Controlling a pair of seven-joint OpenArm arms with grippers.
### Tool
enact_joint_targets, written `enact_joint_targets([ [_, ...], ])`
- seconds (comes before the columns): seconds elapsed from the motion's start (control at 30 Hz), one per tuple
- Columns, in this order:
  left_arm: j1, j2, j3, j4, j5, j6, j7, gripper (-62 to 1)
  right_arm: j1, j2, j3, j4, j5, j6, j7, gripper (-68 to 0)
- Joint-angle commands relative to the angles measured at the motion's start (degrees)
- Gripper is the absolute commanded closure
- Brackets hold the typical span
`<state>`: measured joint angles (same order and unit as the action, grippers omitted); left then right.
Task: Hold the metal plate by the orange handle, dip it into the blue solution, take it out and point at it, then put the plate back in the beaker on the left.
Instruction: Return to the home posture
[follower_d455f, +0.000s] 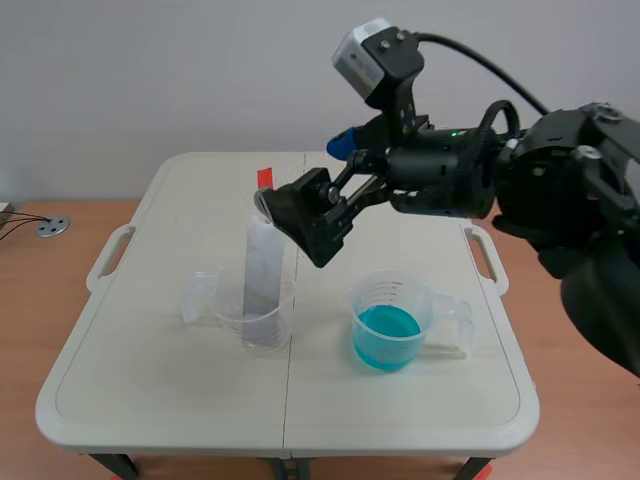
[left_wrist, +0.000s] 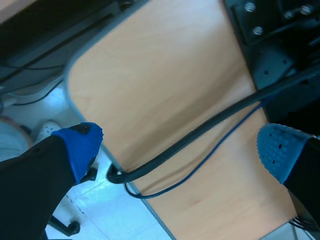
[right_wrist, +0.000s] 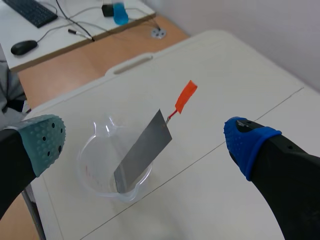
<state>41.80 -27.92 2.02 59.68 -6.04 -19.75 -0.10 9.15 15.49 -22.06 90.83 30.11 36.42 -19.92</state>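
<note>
**Both my hands are wide open, and the plate stands in the left beaker**

My left hand (left_wrist: 180, 150) is far off to the side. It is wide open and holds nothing. Its two blue pads (left_wrist: 80, 146) are well apart. Under it I see a brown wooden board (left_wrist: 165, 75). A thick black cable (left_wrist: 200, 132) and a thin blue wire (left_wrist: 200, 167) lie across that board.

On the white table (follower_d455f: 150, 380), on the left part, stands the clear left beaker (follower_d455f: 262, 325). The metal plate (follower_d455f: 262, 265) stands inside it. The plate is grey and flat. Its low end sits on the bottom of the beaker, and it leans on the rim. The orange handle (follower_d455f: 265, 179) sticks up from the top of the plate.

My right hand (follower_d455f: 300, 225) comes in from the right and hangs in the air, up by the top of the plate. It is wide open too and holds nothing. From my right wrist I look down on the plate (right_wrist: 142, 152), the small orange handle (right_wrist: 185, 96) and the beaker (right_wrist: 100, 170) between my two pads. One pad is grey-green (right_wrist: 47, 140) and one is blue (right_wrist: 245, 140). Neither pad touches the plate.

Further right on the table stands the right beaker (follower_d455f: 440, 305). The blue solution (follower_d455f: 385, 335) fills its low part. The two beakers are apart.
</note>
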Motion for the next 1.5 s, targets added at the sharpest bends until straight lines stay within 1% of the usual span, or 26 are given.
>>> enact_joint_targets([
  [0.0,1.0,-0.6,-3.6,2.5,-0.3,0.4,-0.5,-62.3,-2.0,1.4,1.9,3.5,0.7,-0.3,0.8,-66.5],
  [0.07,2.4,-0.7,-7.3,5.3,-0.3,1.4,-2.1,-62.3,-5.5,2.7,4.1,7.6,0.7,-1.1,0.8,-66.5],
  [0.13,4.6,-0.7,-11.5,8.9,-0.5,2.5,-4.9,-62.3,-9.0,3.8,6.5,11.1,0.7,-1.1,0.8,-66.5],
  [0.2,7.2,-0.7,-15.5,13.2,-1.2,2.5,-8.0,-62.3,-12.5,4.7,8.8,14.1,0.7,-1.1,0.8,-66.5],
  [0.3,11.5,-0.7,-19.9,19.7,-3.9,2.5,-12.9,-62.3,-17.7,5.7,12.2,18.0,0.7,-1.1,0.9,-66.5],
  [0.4,15.4,-0.3,-22.7,25.4,-5.6,2.5,-17.9,-62.3,-22.9,6.3,15.2,21.1,0.5,-1.1,1.8,-66.5],
  [0.47,17.0,0.7,-23.8,28.5,-5.8,2.5,-21.1,-62.3,-26.2,6.3,17.0,22.6,-0.3,-1.1,3.0,-66.5],
  [0.57,18.0,3.3,-24.3,32.5,-5.6,2.5,-24.3,-62.3,-31.1,6.3,19.2,24.5,-1.3,-1.1,5.2,-66.5],
  [0.67,18.2,7.1,-24.3,35.8,-4.2,2.5,-26.7,-62.3,-36.3,6.3,21.1,26.3,-3.3,-1.1,8.6,-66.5],
  [0.83,18.2,12.2,-23.7,41.0,0.9,2.2,-30.5,-62.3,-44.5,6.3,24.1,27.5,-6.4,-1.1,14.2,-66.5],
  [0.93,18.1,13.7,-23.0,44.0,3.3,2.0,-31.9,-62.3,-48.7,6.3,25.7,27.7,-7.6,-1.1,17.4,-66.5],
  [1.0,17.8,13.9,-22.2,45.8,4.7,1.3,-31.9,-62.3,-50.7,6.3,26.5,27.7,-8.1,-1.1,18.8,-66.5],
  [1.13,15.4,13.9,-20.8,47.2,8.0,-2.2,-31.8,-62.3,-51.4,6.3,27.4,27.7,-9.2,-1.3,19.2,-66.5],
  [1.23,13.4,13.9,-19.9,47.2,10.1,-3.2,-30.9,-62.3,-51.3,6.3,27.9,27.7,-9.3,-1.3,19.2,-66.5],
  [1.47,9.7,13.9,-19.6,47.2,10.4,-7.2,-30.8,-62.3,-51.2,6.2,28.0,27.7,-9.4,-1.3,18.2,-66.5],
])
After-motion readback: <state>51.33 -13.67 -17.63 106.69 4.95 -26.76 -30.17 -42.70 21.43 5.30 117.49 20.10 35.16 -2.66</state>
